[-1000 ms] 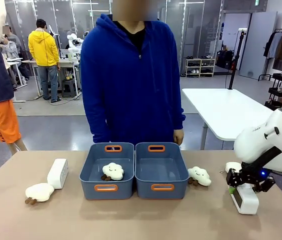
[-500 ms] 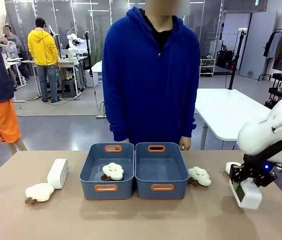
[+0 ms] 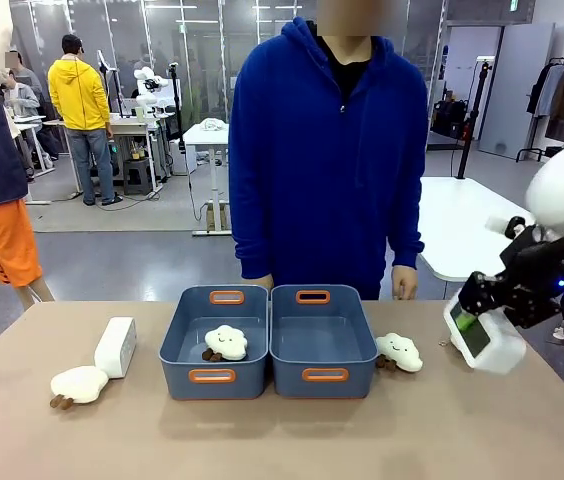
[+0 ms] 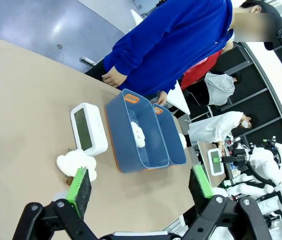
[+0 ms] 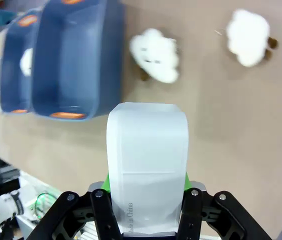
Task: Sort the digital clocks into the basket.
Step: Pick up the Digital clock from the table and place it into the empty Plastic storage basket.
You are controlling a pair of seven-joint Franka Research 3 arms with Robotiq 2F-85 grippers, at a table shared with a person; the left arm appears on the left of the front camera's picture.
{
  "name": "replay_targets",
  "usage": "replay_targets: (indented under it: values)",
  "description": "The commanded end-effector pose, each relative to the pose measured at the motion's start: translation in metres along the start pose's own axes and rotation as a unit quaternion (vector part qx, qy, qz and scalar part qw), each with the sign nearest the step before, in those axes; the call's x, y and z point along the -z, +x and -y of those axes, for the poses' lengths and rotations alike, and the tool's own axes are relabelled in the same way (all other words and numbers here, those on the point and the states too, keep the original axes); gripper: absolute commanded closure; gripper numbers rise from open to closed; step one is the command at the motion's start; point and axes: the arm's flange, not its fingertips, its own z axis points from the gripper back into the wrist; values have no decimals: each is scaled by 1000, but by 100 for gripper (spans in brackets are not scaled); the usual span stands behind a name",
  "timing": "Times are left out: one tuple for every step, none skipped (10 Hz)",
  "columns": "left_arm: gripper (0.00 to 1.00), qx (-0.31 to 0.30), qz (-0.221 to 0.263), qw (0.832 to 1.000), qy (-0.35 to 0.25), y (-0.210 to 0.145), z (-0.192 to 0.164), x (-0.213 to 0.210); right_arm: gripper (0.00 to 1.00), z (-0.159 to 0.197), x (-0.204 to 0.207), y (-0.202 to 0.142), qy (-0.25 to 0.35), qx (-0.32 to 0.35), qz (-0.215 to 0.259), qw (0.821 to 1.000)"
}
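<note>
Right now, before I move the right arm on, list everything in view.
Tan table: one.
Blue-grey rectangular plastic baskets, orange handle slots: two, side by side mid-table.
White rounded plastic digital clocks with dark screens: two; one on the table left of the baskets, one raised at right.
Cream cloud-shaped plush toys: four; front left, inside left basket, two right of the baskets.
Person in blue hoodie: one, far side.
Left gripper: jaws open.
Right gripper: jaws shut on the raised clock.
</note>
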Motion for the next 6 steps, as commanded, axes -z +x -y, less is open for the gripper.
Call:
replay_targets:
  values:
    - [0, 3, 7, 1000, -12, 2, 0, 1, 100, -15, 4, -1, 47, -53, 1, 997]
    - [0, 3, 7, 1000, -12, 2, 0, 1, 100, -23, 10, 4, 68, -58, 16, 996]
    - [0, 3, 7, 1000, -12, 2, 0, 1, 100, -37, 24, 13, 60, -73, 48, 994]
    - [0, 3, 7, 1000, -12, 2, 0, 1, 100, -61, 40, 23, 66, -84, 59, 993]
    - [0, 3, 7, 1000, -12, 2, 0, 1, 100, -96, 57, 36, 72, -84, 84, 990]
    - [0, 3, 7, 1000, -12, 2, 0, 1, 100, -122, 72, 42, 55, -87, 127, 987]
